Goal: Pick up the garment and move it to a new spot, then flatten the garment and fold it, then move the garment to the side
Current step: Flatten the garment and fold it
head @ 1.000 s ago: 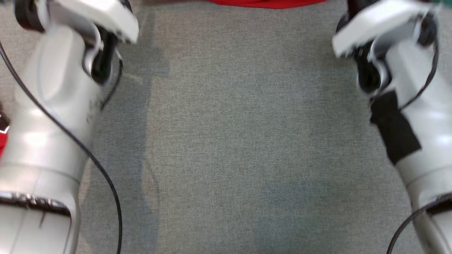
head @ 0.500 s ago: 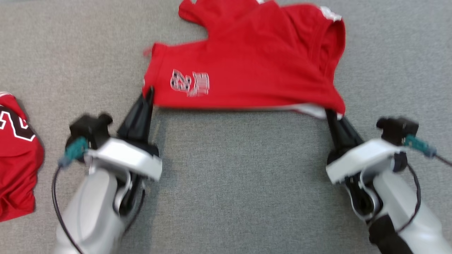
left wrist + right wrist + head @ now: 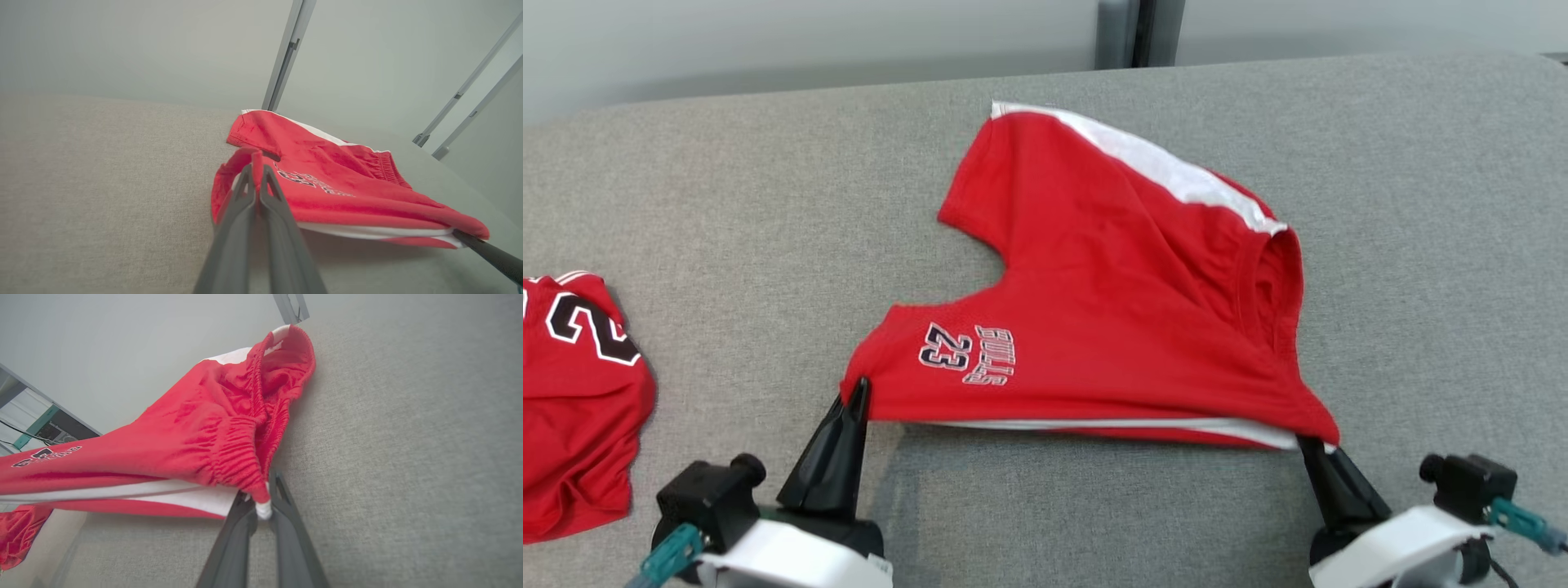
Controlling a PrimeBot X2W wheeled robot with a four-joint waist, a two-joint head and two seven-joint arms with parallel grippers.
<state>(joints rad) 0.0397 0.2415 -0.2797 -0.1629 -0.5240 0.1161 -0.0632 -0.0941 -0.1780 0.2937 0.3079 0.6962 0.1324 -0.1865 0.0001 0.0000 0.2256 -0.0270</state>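
The garment (image 3: 1111, 310) is a pair of red shorts with white side stripes and a "23" print, spread on the grey table (image 3: 727, 212). Its near edge is lifted and stretched between my two grippers. My left gripper (image 3: 859, 390) is shut on the left leg hem, seen close in the left wrist view (image 3: 256, 168) on the garment (image 3: 327, 179). My right gripper (image 3: 1308, 445) is shut on the waistband corner, with the white-tipped cloth pinched between the fingers in the right wrist view (image 3: 263, 498). The garment (image 3: 204, 428) hangs slightly above the table there.
A second red garment (image 3: 572, 392) with a black "2" lies crumpled at the table's left edge. The table's far edge (image 3: 1045, 73) meets a pale wall with a dark vertical post (image 3: 1127, 33). Bare grey cloth lies right of the shorts and along the near side.
The head camera has tilted up, so the whole picture shifted and the far edge and wall came into view. Both grippers still hold the same two corners of the shorts.
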